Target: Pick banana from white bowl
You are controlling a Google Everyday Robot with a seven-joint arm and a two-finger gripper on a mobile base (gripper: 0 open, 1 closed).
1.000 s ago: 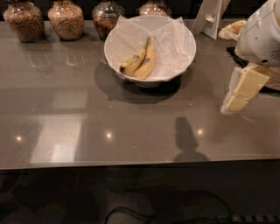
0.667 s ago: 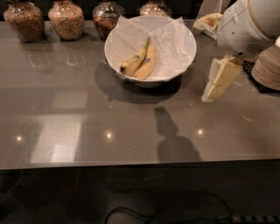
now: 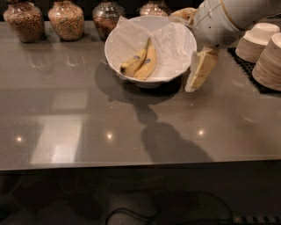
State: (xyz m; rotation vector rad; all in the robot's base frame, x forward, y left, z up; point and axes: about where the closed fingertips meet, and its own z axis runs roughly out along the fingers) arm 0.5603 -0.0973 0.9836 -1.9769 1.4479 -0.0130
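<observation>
The white bowl [image 3: 115, 44], lined with crinkled white paper, stands at the back middle of the grey counter. Two yellow bananas lie side by side in it. The banana [image 3: 133, 62] is the slimmer, left one, with a dark end pointing to the lower left and a small dark sticker. The plumper banana [image 3: 148, 66] lies against its right side. My gripper [image 3: 182, 52] is at the bowl's right rim, open and empty. One cream finger [image 3: 200, 69] hangs just outside the rim over the counter. The other finger [image 3: 183, 13] is at the bowl's far right edge.
Several glass jars of grains [image 3: 66, 19] line the back edge behind the bowl. Stacks of small cream bowls [image 3: 268, 57] stand on a black mat at the right. The counter's front edge [image 3: 140, 165] runs across the lower part of the view.
My arm and gripper have moved left from the stacked bowls to the white bowl's right rim. The bananas and the bowl have not moved.
</observation>
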